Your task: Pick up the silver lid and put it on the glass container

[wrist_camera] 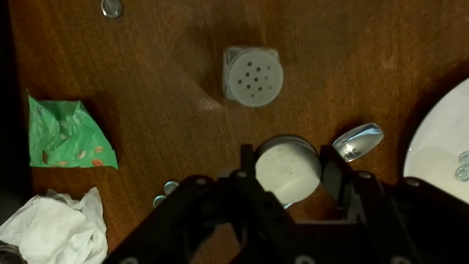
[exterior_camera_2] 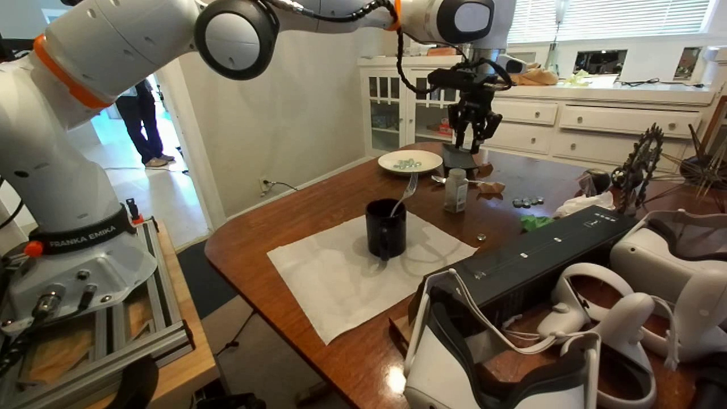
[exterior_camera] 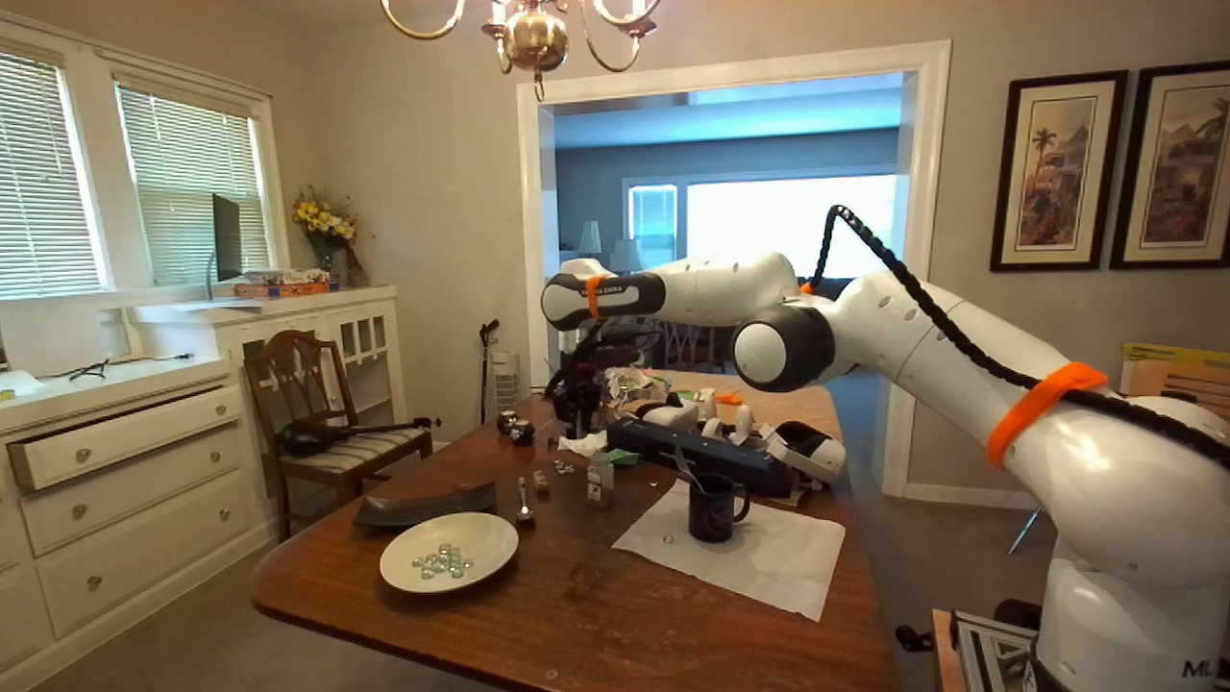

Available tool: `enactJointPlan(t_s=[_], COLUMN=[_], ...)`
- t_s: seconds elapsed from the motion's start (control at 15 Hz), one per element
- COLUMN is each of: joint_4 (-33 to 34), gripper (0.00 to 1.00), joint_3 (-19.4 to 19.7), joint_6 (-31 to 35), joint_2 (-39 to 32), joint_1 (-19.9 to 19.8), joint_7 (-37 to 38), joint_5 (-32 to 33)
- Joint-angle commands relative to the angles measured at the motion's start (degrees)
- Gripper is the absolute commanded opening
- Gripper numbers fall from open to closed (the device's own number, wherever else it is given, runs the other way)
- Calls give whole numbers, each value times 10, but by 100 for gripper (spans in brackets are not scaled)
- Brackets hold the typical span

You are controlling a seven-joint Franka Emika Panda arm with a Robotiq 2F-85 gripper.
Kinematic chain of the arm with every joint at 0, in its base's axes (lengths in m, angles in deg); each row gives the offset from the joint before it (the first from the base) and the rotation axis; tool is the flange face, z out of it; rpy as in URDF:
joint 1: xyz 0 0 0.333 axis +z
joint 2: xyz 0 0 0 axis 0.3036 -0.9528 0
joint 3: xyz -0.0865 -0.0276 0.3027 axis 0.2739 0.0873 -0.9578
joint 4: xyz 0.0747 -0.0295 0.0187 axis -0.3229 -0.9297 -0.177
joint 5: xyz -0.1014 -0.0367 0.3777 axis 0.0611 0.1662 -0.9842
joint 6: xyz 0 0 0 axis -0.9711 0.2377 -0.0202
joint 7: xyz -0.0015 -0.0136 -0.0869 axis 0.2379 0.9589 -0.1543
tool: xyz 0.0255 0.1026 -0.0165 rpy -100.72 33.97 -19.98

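While aloft, lid [wrist_camera: 287, 174] between claw [wrist_camera: 287, 156] fingertips.

The arm [exterior_camera: 879, 327] is glossy white, fat, rounded and lightly dimpled. A large round joint [exterior_camera_2: 232, 48] is pale in the middle and black around the edge. A wide orange band [exterior_camera: 1023, 415] wraps the white, and a thinner orange strap [exterior_camera: 593, 300] circles a dark stretch farther along. A thick black ribbed cable [exterior_camera: 1163, 420] follows the outside. On the white base [exterior_camera_2: 122, 267], a black collar [exterior_camera_2: 88, 234] reads FRANKA EMIKA in pale capitals, with a red-orange knob [exterior_camera_2: 33, 249] beside them and a ridged metal plug [exterior_camera_2: 48, 303] below. The gripper [wrist_camera: 287, 161] is black, angular and many-jointed, with grey screw heads [wrist_camera: 365, 175].
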Motion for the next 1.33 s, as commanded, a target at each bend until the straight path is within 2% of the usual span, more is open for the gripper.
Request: enactJointPlan(t_s=[0.0, 0.13, 0.6, 0.67, 0.73, 0.8, 1.27], joint_4=[-38, -47, -122, -66, -75, -81, -124], gripper=[23, 23, 23, 48, 48, 23, 23], joint_3=[-16, -14, -4, -5, -5, -5, 12], joint_6=[-56, -60, 10, -15, -6, -3, 49], joint_2=[34, 38, 55, 24, 25, 28, 51], joint_1=[-20, -24, -19, -18, -18, -18, -1], joint_7=[-8, 3, 35, 24, 26, 27, 45], joint_5=[-21, -18, -9, -5, -5, -5, 19])
